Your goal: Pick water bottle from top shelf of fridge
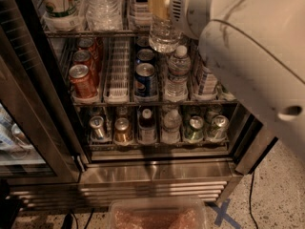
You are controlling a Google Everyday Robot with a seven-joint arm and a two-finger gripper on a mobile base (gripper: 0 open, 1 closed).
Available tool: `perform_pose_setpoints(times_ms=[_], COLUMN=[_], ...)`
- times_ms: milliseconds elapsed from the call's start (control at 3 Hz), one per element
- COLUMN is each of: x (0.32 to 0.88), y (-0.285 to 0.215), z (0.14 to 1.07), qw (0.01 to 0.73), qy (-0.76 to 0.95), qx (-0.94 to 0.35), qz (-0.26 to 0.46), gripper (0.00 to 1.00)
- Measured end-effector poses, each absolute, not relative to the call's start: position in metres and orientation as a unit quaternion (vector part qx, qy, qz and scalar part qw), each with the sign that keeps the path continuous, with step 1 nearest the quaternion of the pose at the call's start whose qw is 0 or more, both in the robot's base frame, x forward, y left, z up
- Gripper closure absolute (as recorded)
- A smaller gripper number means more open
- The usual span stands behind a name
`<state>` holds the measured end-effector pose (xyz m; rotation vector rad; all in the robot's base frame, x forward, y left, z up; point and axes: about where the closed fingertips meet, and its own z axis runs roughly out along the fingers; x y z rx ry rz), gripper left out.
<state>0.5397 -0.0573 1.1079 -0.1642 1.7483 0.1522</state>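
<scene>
Pulling straight back looks right: gripper (pixel 161 4) sits top centre, clamped on the bottle (pixel 164 36), which hangs just before the fridge (pixel 157 173) top shelf (pixel 86 33) edge; squeeze firm, base above the cans (pixel 145 78).

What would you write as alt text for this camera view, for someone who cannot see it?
A robot's gripper, top centre, holds a clear water bottle just in front of the top shelf of a drinks fridge. Its bulky white arm fills the upper right; red cans and other bottles stand in rows below.
</scene>
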Motion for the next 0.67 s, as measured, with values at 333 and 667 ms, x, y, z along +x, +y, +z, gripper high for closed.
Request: perform_pose_setpoints(times_ms=[333,667], x=[0.5397,0.5331], y=[-0.0573,-0.0526], z=[1.1078,1.0997], qw=[0.636,0.620], qy=[0.765,0.778], qx=[-0.072,-0.079], qz=[0.067,0.064], gripper=[1.00,1.00])
